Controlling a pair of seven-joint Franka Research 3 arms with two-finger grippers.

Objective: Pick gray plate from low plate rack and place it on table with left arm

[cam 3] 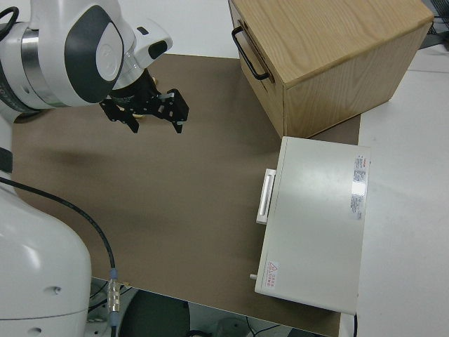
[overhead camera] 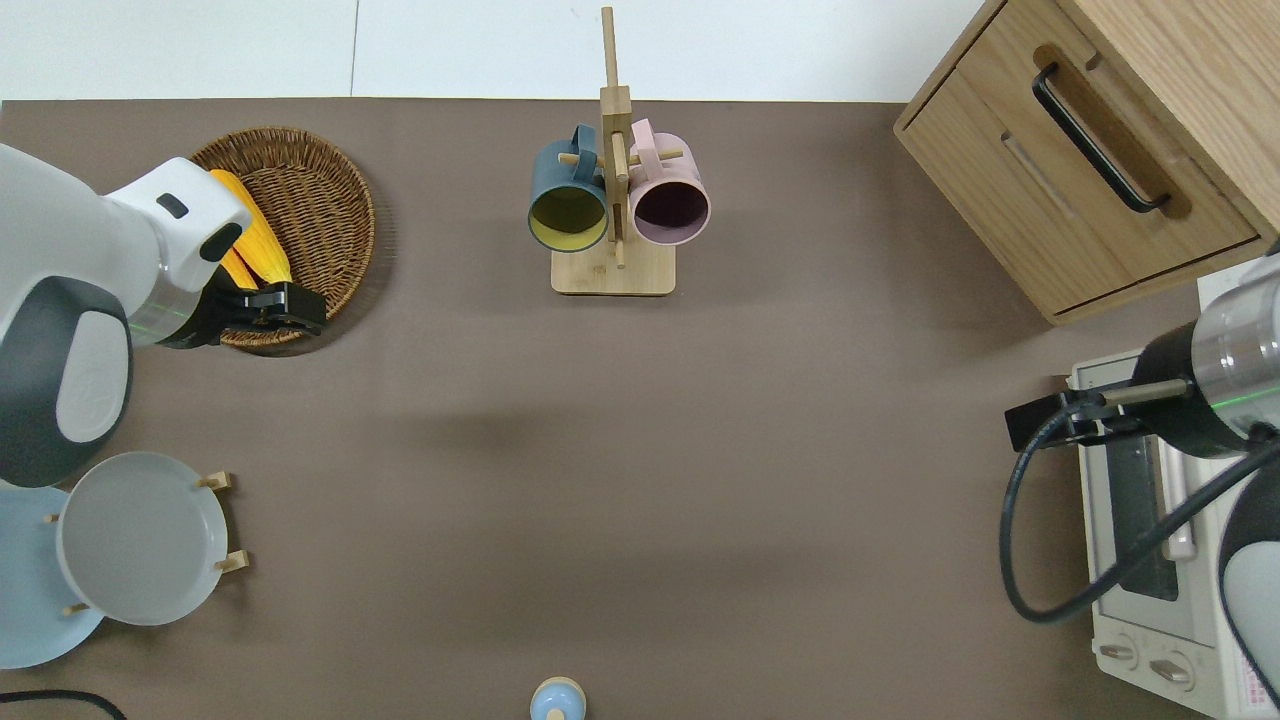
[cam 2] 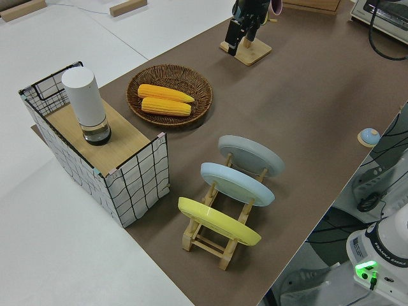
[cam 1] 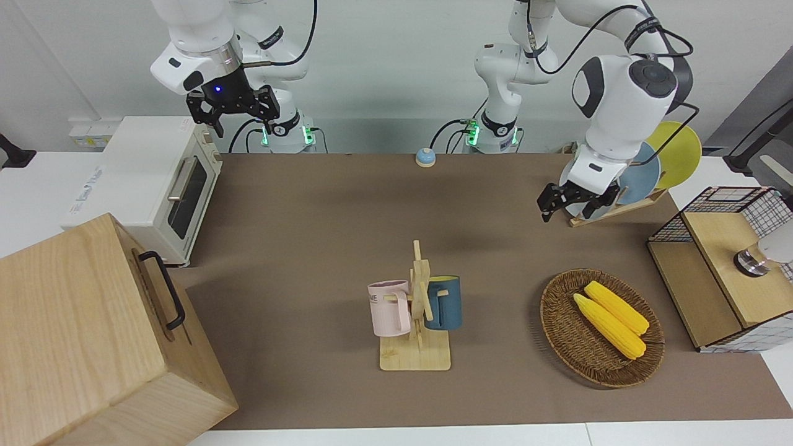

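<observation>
Brown matting covers the table (overhead camera: 700, 450) you are working over, and nearly everything that matters sits at the left arm's end of it. The left arm (overhead camera: 60, 330) carries its gripper (overhead camera: 290, 307) in the air above the edge of the wicker basket (overhead camera: 320, 190), and its jaws stand apart with nothing between them. The low plate rack (cam 2: 220, 239) holds three plates leaning in a row: the yellow plate (cam 2: 218, 220), then the light blue plate (cam 2: 237, 183), then the gray plate (overhead camera: 140, 537) in the end slot toward the middle of the table. From the jaws, the gray plate lies back toward the robots and a little further toward the left arm's end of the table, so I judge your coming move to be a pull-back and a descent onto its raised rim. The plate tilts on its pegs, its open face turned toward the middle of the table, so that rim is the likeliest part to grasp. The left arm is by far the nearer one; the right arm is parked. The basket holds two ears of corn (cam 1: 610, 318). The wire-sided box (cam 2: 95, 153) beside the rack has a white cylinder (cam 2: 86, 105) standing on its wooden top. Nothing has been lifted from the rack yet.
</observation>
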